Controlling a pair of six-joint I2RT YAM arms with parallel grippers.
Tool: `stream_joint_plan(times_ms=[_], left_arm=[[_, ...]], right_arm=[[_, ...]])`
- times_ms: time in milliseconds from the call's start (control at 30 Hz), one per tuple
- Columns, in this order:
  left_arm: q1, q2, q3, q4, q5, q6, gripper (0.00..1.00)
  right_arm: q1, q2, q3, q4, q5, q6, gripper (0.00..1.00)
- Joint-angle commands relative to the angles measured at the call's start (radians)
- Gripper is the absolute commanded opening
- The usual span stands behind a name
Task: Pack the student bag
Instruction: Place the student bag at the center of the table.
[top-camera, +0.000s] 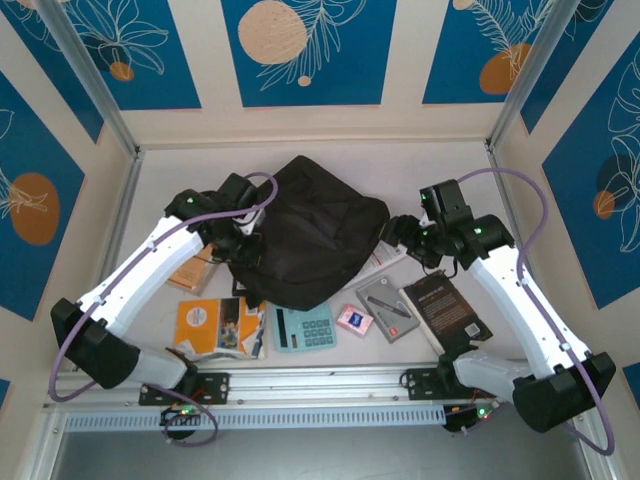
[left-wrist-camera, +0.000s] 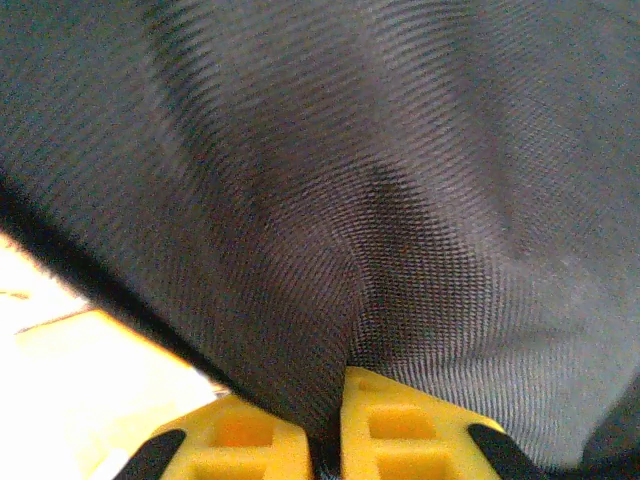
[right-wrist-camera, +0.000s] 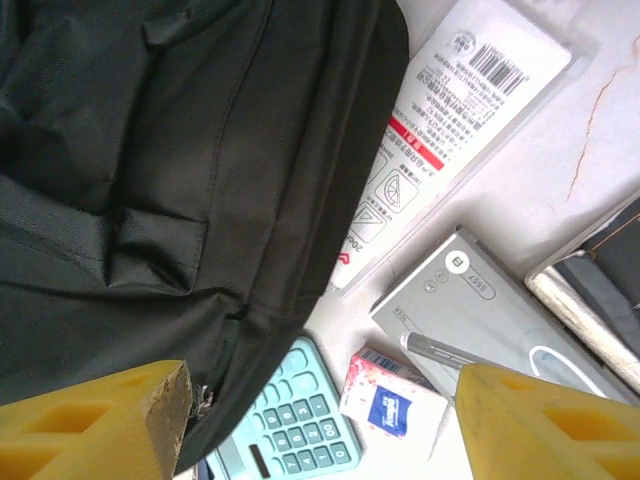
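My L hand (left-wrist-camera: 325, 442) pinches a fold of the bag (top-camera: 305, 235), jaws nearly closed. My R hand (right-wrist-camera: 320, 392) is wide open, holding nothing, by the bag's right side. Bag's mid table (top-camera: 440, 175), calc (top-camera: 303, 327) just near of it.

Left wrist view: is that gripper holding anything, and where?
The left gripper pinches a fold of fabric on the bag, jaws nearly shut.
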Motion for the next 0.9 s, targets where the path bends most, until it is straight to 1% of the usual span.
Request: stream_joint_plan(times_ms=[0,67,100,133,167,200,233,333,433,567,633,667,767,800,867], left_arm=[[0.058,-0.054,-0.048,-0.034,-0.130,-0.050,0.14],[0.088,-0.085,-0.086,-0.013,-0.090,-0.074,0.16],[0.093,-0.102,-0.100,-0.001,-0.068,-0.082,0.21],[0.095,-0.116,-0.115,0.014,-0.045,-0.094,0.34],[0.096,-0.127,-0.124,0.021,-0.023,-0.111,0.42],[0.097,-0.133,-0.128,0.025,-0.002,-0.128,0.44],[0.096,-0.142,-0.128,0.032,0.029,-0.154,0.50],[0.094,-0.173,-0.118,0.073,0.141,-0.230,0.52],[0.089,-0.189,-0.097,0.110,0.219,-0.309,0.52],[0.045,-0.149,-0.068,0.147,0.276,-0.331,0.54],[0.009,-0.110,-0.060,0.157,0.272,-0.308,0.55],[-0.010,-0.089,-0.056,0.161,0.273,-0.296,0.55],[-0.063,-0.013,-0.029,0.189,0.315,-0.240,0.55],[-0.080,0.019,-0.007,0.190,0.324,-0.219,0.55],[-0.119,0.072,0.037,0.205,0.337,-0.182,0.55]], right_arm=[[0.012,0.024,0.018,0.011,-0.025,0.105,0.69],[0.016,0.047,0.003,0.031,-0.039,0.170,0.67],[0.023,0.058,-0.007,0.050,-0.053,0.197,0.65],[0.036,0.072,-0.021,0.083,-0.075,0.227,0.65],[0.050,0.087,-0.033,0.114,-0.093,0.256,0.65],[0.065,0.101,-0.040,0.130,-0.096,0.283,0.64],[0.081,0.117,-0.050,0.154,-0.100,0.312,0.62],[0.115,0.157,-0.079,0.235,-0.126,0.372,0.61],[0.139,0.212,-0.074,0.249,-0.136,0.384,0.60],[0.166,0.298,-0.061,0.221,-0.144,0.380,0.58],[0.171,0.327,-0.086,0.257,-0.165,0.387,0.53],[0.171,0.336,-0.101,0.287,-0.178,0.390,0.53],[0.165,0.373,-0.121,0.351,-0.215,0.376,0.47],[0.162,0.381,-0.123,0.369,-0.221,0.365,0.43],[0.153,0.381,-0.139,0.429,-0.236,0.347,0.30]])
